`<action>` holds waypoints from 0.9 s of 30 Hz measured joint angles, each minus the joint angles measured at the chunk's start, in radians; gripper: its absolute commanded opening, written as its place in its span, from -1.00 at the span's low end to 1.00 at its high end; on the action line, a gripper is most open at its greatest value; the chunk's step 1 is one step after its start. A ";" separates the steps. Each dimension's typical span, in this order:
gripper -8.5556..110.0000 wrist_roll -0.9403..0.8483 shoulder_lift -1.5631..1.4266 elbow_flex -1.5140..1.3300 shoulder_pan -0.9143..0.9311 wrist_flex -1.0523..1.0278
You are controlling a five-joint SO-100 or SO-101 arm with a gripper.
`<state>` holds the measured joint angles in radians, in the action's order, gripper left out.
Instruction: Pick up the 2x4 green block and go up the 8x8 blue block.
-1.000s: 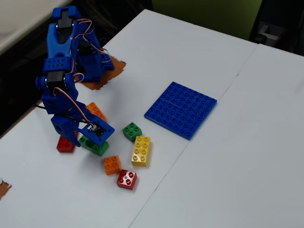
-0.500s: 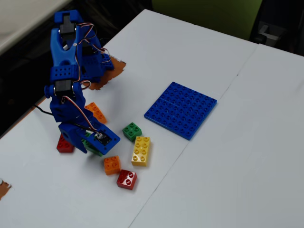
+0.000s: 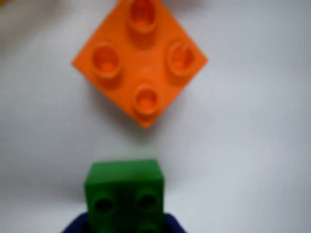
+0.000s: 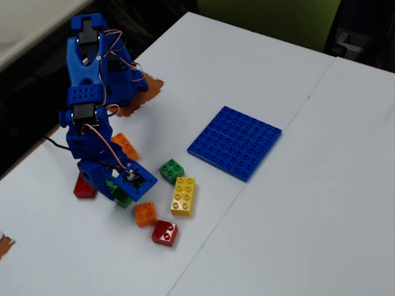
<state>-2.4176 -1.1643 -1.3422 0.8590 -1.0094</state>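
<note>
One tool (image 4: 121, 192) at lower left of the fixed view held the 2x4 green block (image 3: 125, 193) between closed jaws, near the table (image 4: 296, 203). Lifting straight up would clear the small orange brick (image 3: 140, 63) just ahead. Upper right lay the 8x8 blue block (image 4: 235, 141); dark surroundings edged the white table.

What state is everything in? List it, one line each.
gripper: shut on 2x4 green block
2x4 green block: clamped, lift unclear
8x8 blue block: flat, bare
yellow brick: loose, studs up
small green brick: loose, studs up
small orange brick: loose, studs up
small red brick: loose, studs up
long orange brick: loose
other red brick: partly hidden
</note>
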 measured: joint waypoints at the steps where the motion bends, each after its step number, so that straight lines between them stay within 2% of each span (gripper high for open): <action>1: -0.74 0.000 0.000 -0.002 0.000 0.000; 6: -0.77 0.000 -0.017 -0.014 0.000 -0.031; 18: -0.76 0.170 -0.394 -0.020 -0.149 -0.431; 22: -0.77 0.316 -0.502 -0.020 -0.262 -0.469; 27: -0.78 0.601 -0.592 -0.020 -0.454 -0.433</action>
<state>-1.8162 -1.7564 -1.3622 0.4050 -1.4419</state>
